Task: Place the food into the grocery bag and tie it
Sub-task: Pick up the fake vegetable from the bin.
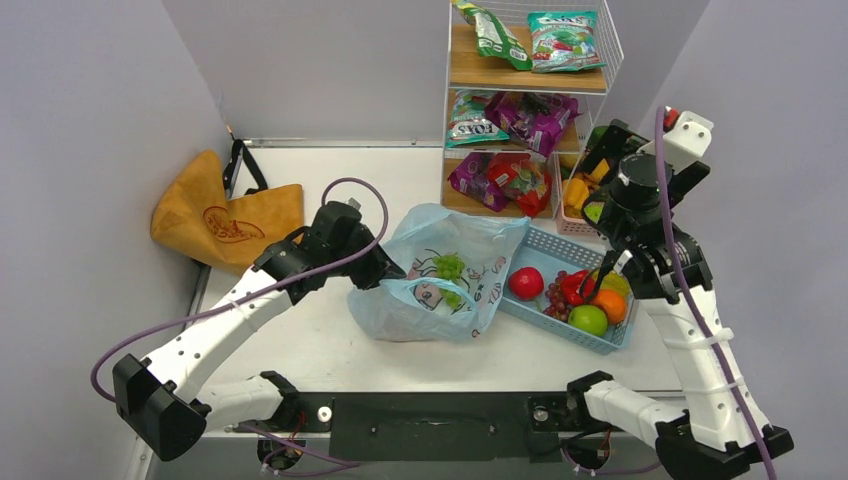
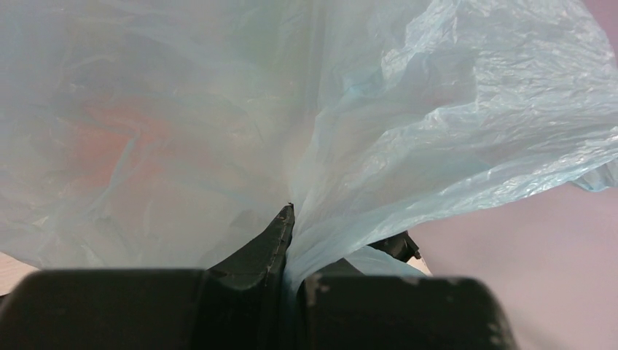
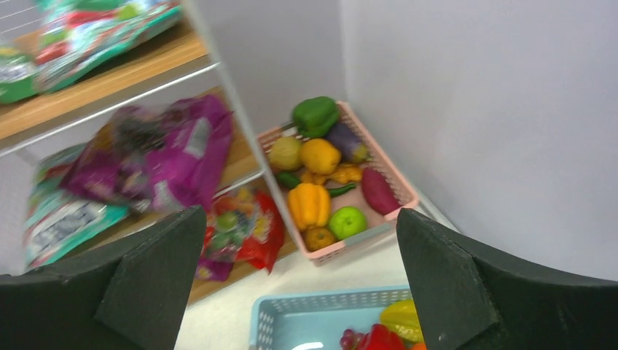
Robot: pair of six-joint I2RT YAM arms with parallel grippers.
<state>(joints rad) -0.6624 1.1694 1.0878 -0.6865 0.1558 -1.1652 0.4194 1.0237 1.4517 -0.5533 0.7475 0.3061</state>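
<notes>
Your left gripper (image 2: 290, 219) is pinched tight on the thin, translucent light blue plastic grocery bag (image 2: 437, 124), green grapes (image 1: 448, 266) inside. Your right gripper (image 3: 300, 215), jaws wide and empty, hovers above the blue mesh basket (image 3: 306, 313) holding other food (image 1: 588, 319), beside the bag.

This was a robotics lab cell dressed up as a small grocery shop. Plain grey partition walls (image 1: 90, 100) boxed in a white table (image 1: 300, 345). A left arm (image 1: 215, 330) and a right arm (image 1: 700, 340), both white and black, were bolted beside a black mounting plate (image 1: 430, 412) at the table's near edge.

The props gave the shop look. A white wire shelf rack (image 1: 610, 45) held bright snack packets (image 1: 563, 40). A pink basket (image 3: 364, 235) and a blue basket (image 1: 560, 243) held glossy fruit and vegetables (image 3: 310, 204). A light blue plastic grocery bag (image 1: 470, 240) and a tan tote (image 1: 225, 215) lay on the table.
</notes>
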